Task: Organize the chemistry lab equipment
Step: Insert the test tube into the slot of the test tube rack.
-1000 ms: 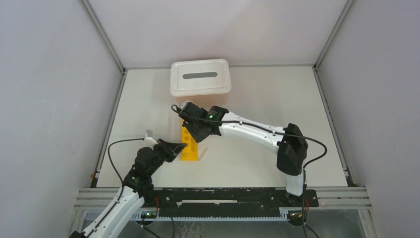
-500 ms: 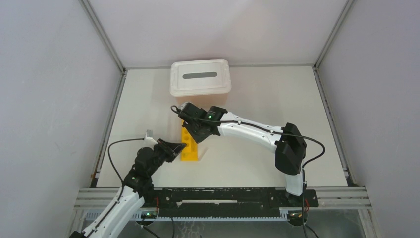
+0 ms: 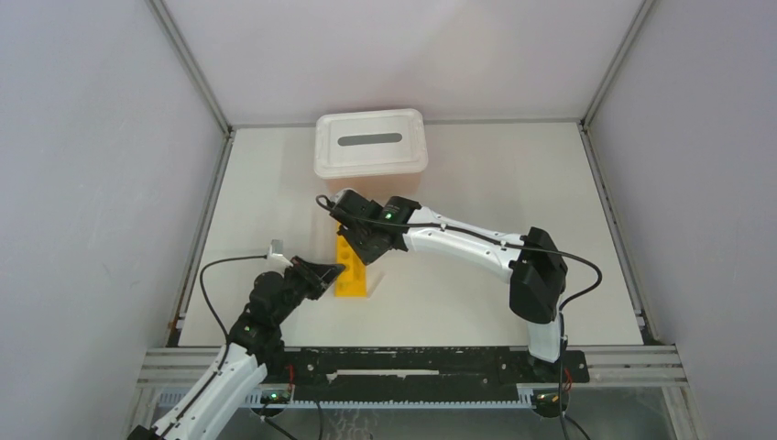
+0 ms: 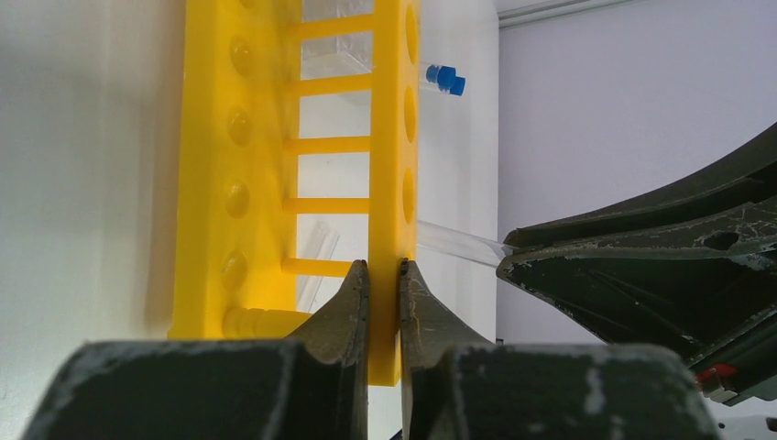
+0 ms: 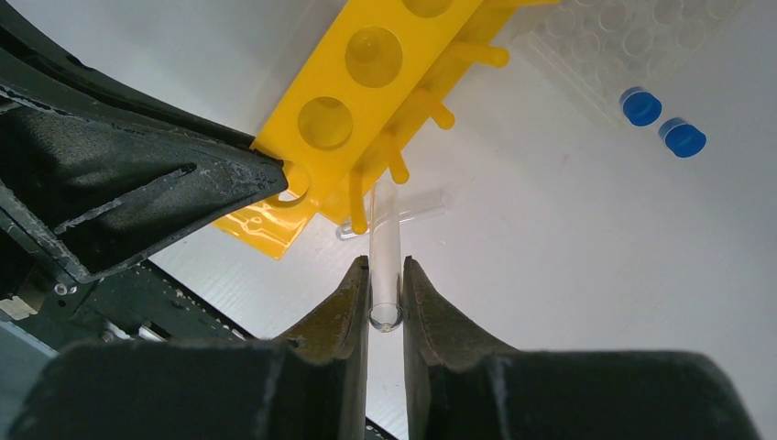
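Still clamping the rack [image 4: 389, 137] at its near end on the table [image 3: 513, 165] with the left gripper [image 4: 383, 268], pinching a tube [image 5: 385, 229] beside it in the right gripper [image 5: 385, 268]; holding motionless, seemingly aligning for insertion.

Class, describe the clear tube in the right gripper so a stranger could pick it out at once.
On the white table, find the long yellow plastic rack with round holes. Beside it, the right gripper pinches a clear, capless tube. Its neighbour, a second clear tube, lies flat; the blue-capped tubes lie farther off.
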You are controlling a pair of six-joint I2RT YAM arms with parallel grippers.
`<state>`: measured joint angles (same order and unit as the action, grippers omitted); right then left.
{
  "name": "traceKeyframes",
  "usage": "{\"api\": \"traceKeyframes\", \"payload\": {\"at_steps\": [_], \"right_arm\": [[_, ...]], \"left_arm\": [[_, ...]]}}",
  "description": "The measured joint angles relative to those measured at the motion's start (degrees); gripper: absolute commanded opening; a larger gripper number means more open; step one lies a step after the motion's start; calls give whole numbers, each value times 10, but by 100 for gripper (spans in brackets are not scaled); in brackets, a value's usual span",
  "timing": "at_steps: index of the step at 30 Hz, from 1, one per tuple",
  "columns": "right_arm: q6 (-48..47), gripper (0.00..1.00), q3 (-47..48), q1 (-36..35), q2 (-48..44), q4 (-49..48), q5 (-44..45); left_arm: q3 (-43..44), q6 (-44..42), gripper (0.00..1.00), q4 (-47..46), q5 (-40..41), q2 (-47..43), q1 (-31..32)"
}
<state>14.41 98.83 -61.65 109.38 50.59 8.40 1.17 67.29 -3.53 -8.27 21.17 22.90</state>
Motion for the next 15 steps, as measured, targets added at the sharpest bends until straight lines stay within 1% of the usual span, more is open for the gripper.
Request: {"api": "traceKeyframes", "payload": {"at_steps": [15], "right_arm": [[0,5,0,-2,-12,2,8]], "left_arm": [[0,0,10,-2,0,2,0]]}}
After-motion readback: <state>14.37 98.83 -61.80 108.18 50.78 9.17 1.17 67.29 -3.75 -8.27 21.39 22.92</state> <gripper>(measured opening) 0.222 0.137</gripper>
